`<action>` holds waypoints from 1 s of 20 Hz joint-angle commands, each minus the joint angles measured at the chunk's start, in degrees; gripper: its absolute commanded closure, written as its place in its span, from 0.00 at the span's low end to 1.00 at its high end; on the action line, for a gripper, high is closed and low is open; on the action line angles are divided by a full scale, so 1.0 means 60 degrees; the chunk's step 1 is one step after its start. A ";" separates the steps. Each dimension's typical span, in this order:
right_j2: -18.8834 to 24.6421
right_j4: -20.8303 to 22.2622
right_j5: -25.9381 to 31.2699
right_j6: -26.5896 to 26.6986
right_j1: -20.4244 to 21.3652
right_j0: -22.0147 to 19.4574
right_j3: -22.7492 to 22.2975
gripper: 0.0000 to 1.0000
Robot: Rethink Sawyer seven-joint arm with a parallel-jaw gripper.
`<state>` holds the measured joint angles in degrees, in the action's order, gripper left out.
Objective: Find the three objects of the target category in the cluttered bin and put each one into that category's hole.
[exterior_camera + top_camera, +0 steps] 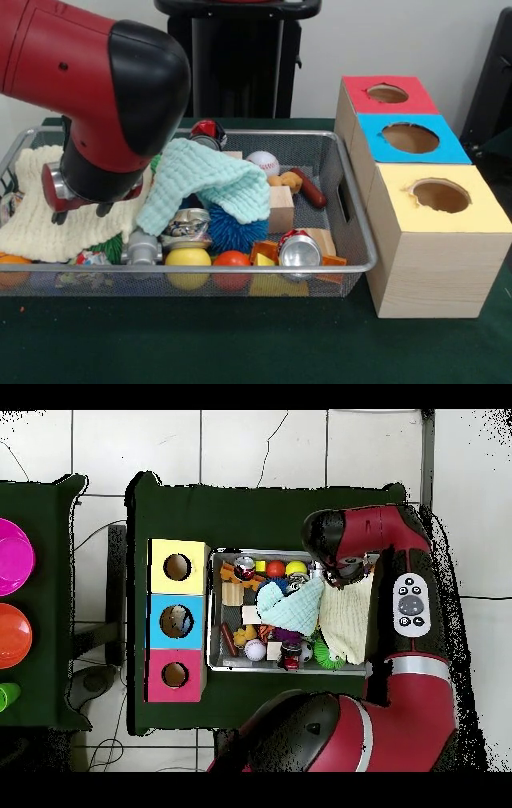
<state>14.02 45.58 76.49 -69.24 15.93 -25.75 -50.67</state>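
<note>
One crushed can [186, 228] lies well away from the gripper [77, 221], whose opening I cannot tell.

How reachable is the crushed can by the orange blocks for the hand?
Probably reachable: the can lies uncovered on top, nothing over it. The hand is over the cream cloth at the bin's other end.

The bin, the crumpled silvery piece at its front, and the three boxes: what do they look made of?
The bin looks like silver metal wire mesh with a thicker wire rim. The crumpled silvery piece seems to be thin shiny metal, like a crushed can: wrinkled, reflective, with red print. The three boxes look like pale unfinished wood, grain showing on the sides, with matte coloured tops.
</note>
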 commanded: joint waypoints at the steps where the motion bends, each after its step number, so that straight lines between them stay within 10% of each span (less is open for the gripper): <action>1: 0.0035 0.0758 -0.0232 0.2963 -0.0572 -0.0278 -0.0177 0.00; 16: 0.0675 0.0201 -0.0302 0.3477 -0.1165 -0.0802 -0.0185 0.00; 17: 0.0749 0.0186 -0.0312 0.3487 -0.1162 -0.0852 -0.0213 1.00; 20: 0.0824 0.0127 -0.0282 0.3583 -0.1170 -0.0933 -0.0226 1.00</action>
<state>14.97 45.61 76.48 -69.24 11.73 -29.52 -50.61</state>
